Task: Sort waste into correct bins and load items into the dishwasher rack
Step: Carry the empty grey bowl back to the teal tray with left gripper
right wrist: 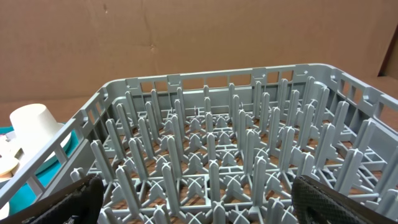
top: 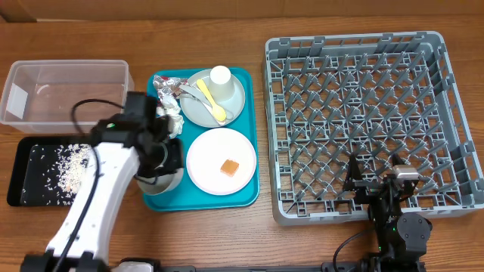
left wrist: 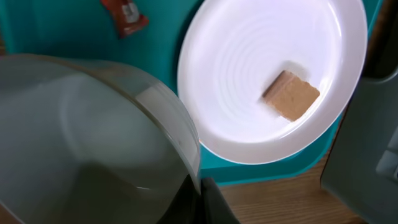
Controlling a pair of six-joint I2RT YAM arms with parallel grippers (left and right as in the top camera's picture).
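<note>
Grey bowl rim is pinched in our left pincer, jaws shut tight on it, the bowl sitting left of the fingers over the teal tray. We judge that a rim grip suits tipping. Rice lies in the black tray, further left. Right of the pincer sits the pale plate with its orange cube. Our right pincer gapes empty, the rack just ahead.

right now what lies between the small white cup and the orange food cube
Overhead view: the yellow spoon, on the grey-green plate, lies between small white cup and orange food cube; past it, bare pale plate.
</note>
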